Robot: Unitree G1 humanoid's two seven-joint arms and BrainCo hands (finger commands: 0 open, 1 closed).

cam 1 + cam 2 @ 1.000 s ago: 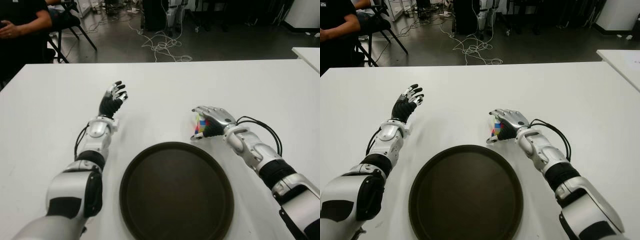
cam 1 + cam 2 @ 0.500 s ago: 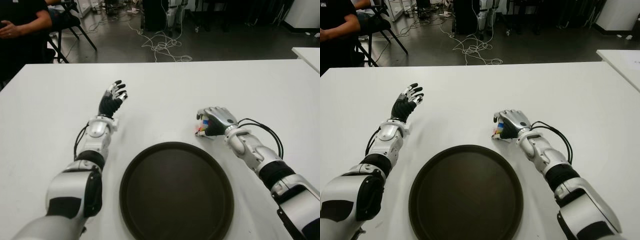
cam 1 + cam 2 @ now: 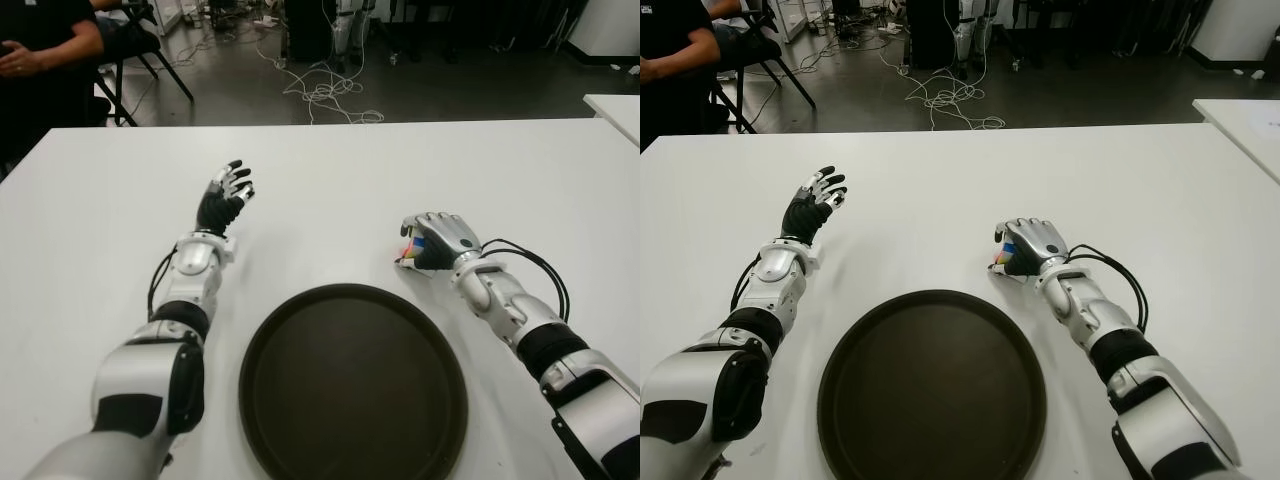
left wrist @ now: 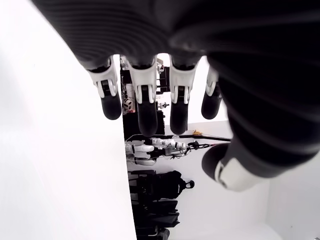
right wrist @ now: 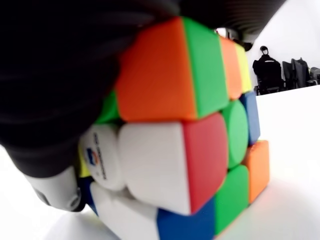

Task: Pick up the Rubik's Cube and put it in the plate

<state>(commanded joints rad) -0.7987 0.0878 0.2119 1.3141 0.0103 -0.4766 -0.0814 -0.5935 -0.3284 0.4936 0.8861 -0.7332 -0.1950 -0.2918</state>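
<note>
Right eye view | right hand (image 3: 1030, 245) clasps Rubik's Cube (image 3: 1008, 256) (tilted) beside plate (image 3: 932, 385) | left hand (image 3: 812, 205) open

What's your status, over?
Right hand shut on cube, just beyond the plate. Left hand open, idle left of plate. Cube not in plate yet. Path clear.

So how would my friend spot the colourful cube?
Look at the white table, just past the big dark round plate. The robot's right hand is curled over the Rubik's Cube there. It's the only many-coloured thing.
</note>
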